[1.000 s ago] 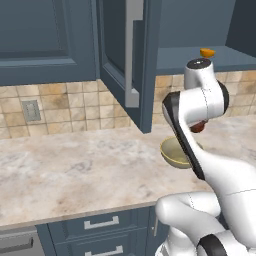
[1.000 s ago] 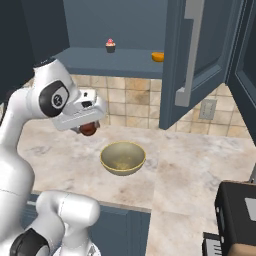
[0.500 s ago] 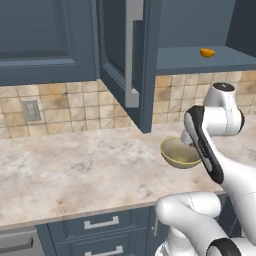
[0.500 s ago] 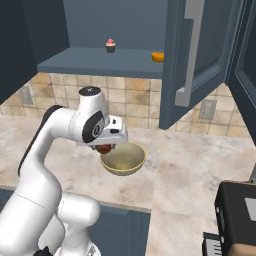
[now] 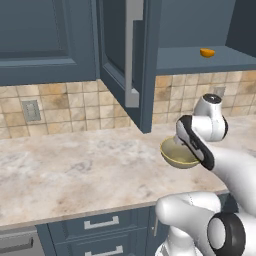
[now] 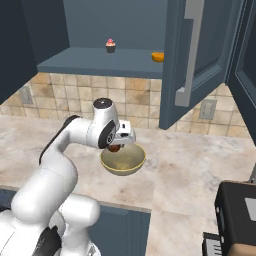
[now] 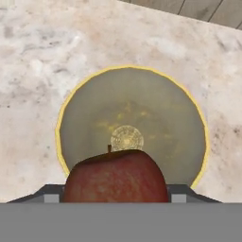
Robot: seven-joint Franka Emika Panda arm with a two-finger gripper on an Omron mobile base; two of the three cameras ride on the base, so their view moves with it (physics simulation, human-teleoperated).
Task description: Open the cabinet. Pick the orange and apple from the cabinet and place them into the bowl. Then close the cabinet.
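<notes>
The wall cabinet stands open, its door (image 5: 125,55) (image 6: 192,55) swung out over the counter. The orange (image 5: 207,52) (image 6: 158,57) lies on the cabinet shelf. The golden bowl (image 5: 177,155) (image 6: 122,162) (image 7: 142,108) sits on the counter. Above it, left of its middle, my gripper (image 6: 116,146) (image 7: 116,194) points down, shut on the dark red apple (image 6: 115,148) (image 7: 116,177). The apple hangs just above the bowl's rim, apart from its inside. In the left base view my arm covers the gripper and the apple.
A small cupcake (image 6: 110,45) stands on the shelf left of the orange. A wall outlet (image 5: 31,110) is on the tiled backsplash. Blue drawers (image 5: 100,222) run below the counter edge. A dark appliance (image 6: 240,210) sits at the lower right.
My arm has come down and forward, carrying the apple to just over the bowl. The orange and the cabinet door have stayed put.
</notes>
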